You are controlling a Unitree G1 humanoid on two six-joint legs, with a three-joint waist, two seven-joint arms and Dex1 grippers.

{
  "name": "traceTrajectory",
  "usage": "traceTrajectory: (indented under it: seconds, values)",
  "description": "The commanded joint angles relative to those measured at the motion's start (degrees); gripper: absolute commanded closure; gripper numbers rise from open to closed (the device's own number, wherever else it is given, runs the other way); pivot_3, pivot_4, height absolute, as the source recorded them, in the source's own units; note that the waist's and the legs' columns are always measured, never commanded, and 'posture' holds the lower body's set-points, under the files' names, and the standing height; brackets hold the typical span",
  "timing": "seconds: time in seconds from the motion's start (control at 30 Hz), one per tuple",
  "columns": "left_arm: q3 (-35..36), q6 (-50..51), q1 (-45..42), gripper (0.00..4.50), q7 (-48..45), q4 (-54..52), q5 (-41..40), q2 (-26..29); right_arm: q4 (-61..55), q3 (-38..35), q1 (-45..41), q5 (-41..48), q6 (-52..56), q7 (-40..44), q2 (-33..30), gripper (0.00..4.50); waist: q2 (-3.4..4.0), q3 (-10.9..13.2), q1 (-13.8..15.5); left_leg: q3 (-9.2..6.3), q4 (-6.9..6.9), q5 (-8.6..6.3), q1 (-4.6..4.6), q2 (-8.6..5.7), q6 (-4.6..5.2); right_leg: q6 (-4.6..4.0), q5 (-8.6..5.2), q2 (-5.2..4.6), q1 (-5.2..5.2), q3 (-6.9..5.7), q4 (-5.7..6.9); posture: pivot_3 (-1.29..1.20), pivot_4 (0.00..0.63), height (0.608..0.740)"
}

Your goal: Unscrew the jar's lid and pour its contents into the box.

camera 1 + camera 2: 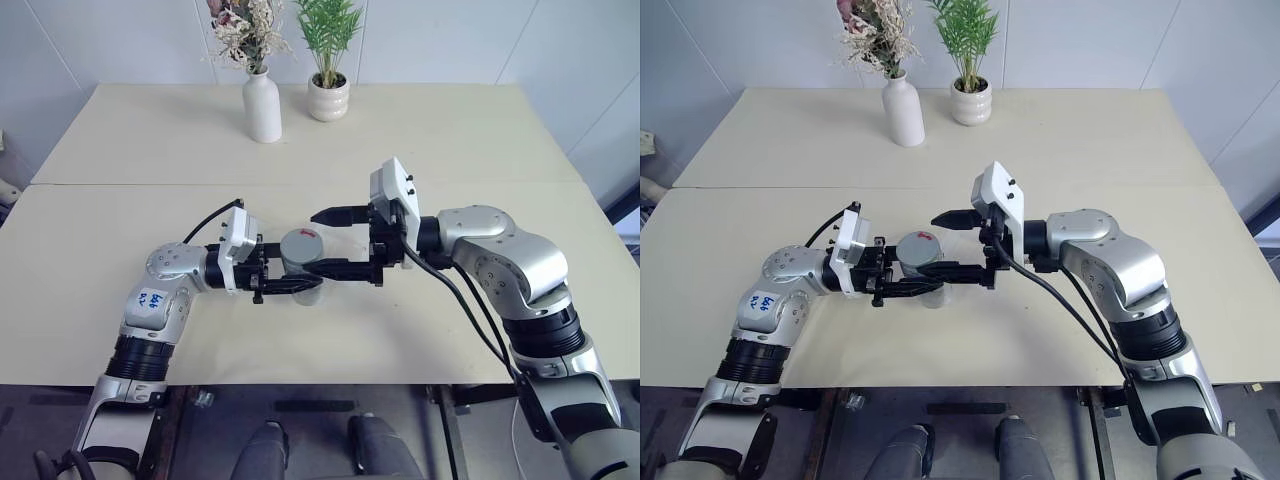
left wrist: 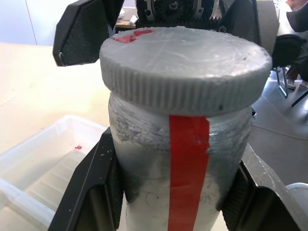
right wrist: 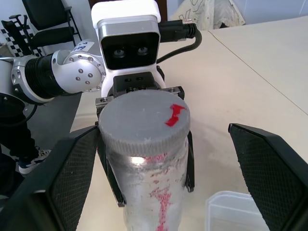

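Above the table's front section, left gripper (image 1: pixel 285 283) clamps small clear red-striped jar (image 1: pixel 302 278); grey ribbed screw lid (image 1: pixel 299 245) on. Right gripper (image 1: pixel 333 243) spread wide round lid, w/o contact. Unscrewing, pouring left.

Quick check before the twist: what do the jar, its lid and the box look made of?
The jar: clear plastic or glass, scuffed cloudy, with a red tape-like strip; I cannot tell which. The lid: grey matte plastic by its look, with a ribbed edge and fine scratches. The box: thin translucent plastic, glossy, with a rounded moulded rim.
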Motion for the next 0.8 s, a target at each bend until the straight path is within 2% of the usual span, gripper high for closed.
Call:
traceTrajectory:
  seconds: [0.03, 0.3, 0.6, 0.8]
  values:
    - [0.24, -0.61, -0.42, 2.37, -1.05, -1.93, -0.82, 0.36, 0.22, -3.79, 0.12, -0.21, -0.43, -0.92, -1.46, 0.02, 0.0, 0.0, -0.01, 0.01, 0.0, 0.0, 0.0, 0.0, 0.0, 0.0, 0.0, 0.0, 0.0, 0.0, 0.0, 0.0, 0.15, 0.74]
    - [0.39, -0.64, -0.31, 2.37, -0.99, -2.0, -0.83, 0.22, 3.15, -6.31, 1.78, -1.04, -0.7, -1.2, -3.65, 0.02, 0.0, 0.0, 0.11, 0.01, 0.01, 0.0, 0.0, -0.01, 0.0, 0.0, 0.0, 0.02, 0.0, 0.0, 0.0, 0.0, 0.15, 0.74]
    - [0.85, -0.64, -0.09, 2.37, -0.99, -1.92, -0.77, 0.69, 4.1, -10.49, 4.82, 1.1, 0.14, 3.08, -8.82, 0.02, 0.0, 0.0, 0.05, 0.05, 0.0, 0.01, -0.02, -0.02, 0.03, 0.0, 0.0, 0.05, 0.0, 0.02, -0.01, 0.0, 0.15, 0.74]
    - [0.73, -0.7, -0.28, 2.37, -0.97, -1.76, -0.69, 0.66, -0.18, -10.95, 3.29, 5.25, 3.02, 2.31, -6.82, 0.02, 0.0, 0.0, -0.01, 0.04, 0.02, 0.01, -0.01, -0.01, 0.03, 0.0, 0.0, 0.07, 0.0, 0.02, 0.01, 0.0, 0.15, 0.74]
